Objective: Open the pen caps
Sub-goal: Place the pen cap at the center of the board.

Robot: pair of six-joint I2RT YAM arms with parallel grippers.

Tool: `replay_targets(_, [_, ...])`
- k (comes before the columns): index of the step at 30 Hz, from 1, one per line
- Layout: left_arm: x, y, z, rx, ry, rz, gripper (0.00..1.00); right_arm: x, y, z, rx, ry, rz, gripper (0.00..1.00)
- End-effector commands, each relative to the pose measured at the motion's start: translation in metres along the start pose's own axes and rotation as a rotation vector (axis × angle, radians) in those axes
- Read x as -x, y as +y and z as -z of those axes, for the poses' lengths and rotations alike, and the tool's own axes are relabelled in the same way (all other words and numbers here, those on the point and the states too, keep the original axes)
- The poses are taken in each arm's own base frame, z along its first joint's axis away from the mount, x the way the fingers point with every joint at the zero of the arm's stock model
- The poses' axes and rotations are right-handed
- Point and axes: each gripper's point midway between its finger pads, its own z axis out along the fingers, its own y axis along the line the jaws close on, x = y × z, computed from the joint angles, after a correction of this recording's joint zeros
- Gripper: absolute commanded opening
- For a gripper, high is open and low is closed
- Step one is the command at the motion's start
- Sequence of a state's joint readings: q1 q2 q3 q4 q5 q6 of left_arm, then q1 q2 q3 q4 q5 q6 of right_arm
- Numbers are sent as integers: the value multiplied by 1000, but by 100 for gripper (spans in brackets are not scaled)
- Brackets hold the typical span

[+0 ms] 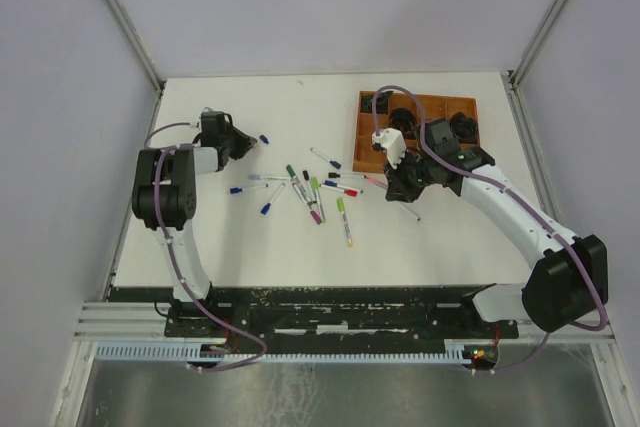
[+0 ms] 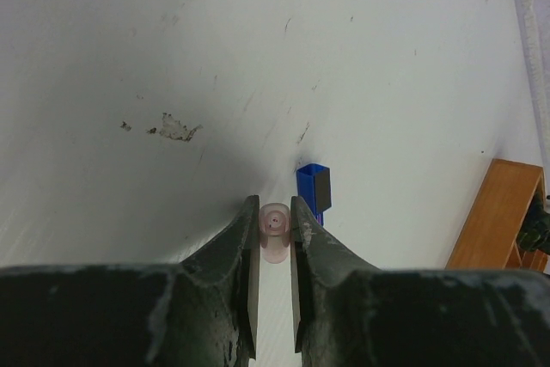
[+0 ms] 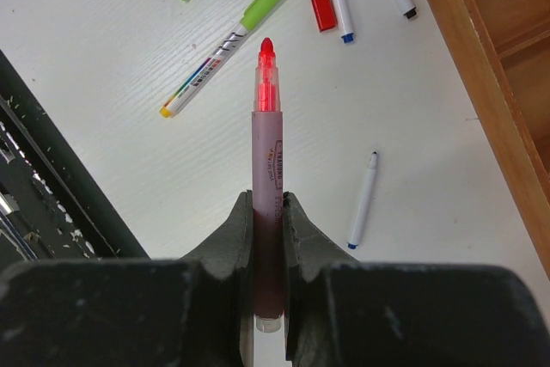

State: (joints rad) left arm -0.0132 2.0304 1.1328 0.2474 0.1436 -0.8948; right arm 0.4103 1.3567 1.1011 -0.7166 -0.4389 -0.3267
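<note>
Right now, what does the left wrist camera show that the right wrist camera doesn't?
Only the left wrist view: the left gripper shut on a small pale pink cap, seen end-on, with a loose blue cap on the table just beyond it. Only the right wrist view: the right gripper shut on an uncapped pen, red tip pointing away, plus several loose pens, among them a green-capped pen. Both: the white table and an edge of the brown tray at right.
</note>
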Motion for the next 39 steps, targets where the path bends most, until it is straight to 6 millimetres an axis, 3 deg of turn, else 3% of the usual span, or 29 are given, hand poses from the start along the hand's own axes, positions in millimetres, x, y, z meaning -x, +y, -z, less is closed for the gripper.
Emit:
replay_targets(1, [3, -5, -2, -8, 11, -31, 11, 19, -4, 10, -18, -48, 18, 2])
replay_targets(16, [6, -11, 6, 2, 23, -29, 11, 18, -2, 10, -8, -43, 25, 2])
replay_targets(17, [7, -10, 6, 8, 18, -27, 50, 18, -2, 10, -9, -43, 25, 2])
replay_targets(18, [7, -10, 6, 9, 17, -28, 55, 18, -2, 10, -8, -42, 25, 2])
replay_targets(31, [12, -15, 11, 6, 2, -37, 57, 16, -3, 8, -7, -31, 23, 2])
replay_targets(35, [23, -28, 25, -18, -33, -55, 57, 13, -6, 6, -16, -16, 23, 1])
replay_targets(39, [35, -50, 53, -83, -88, -82, 57, -1, -19, 1, -66, 60, 37, 2])
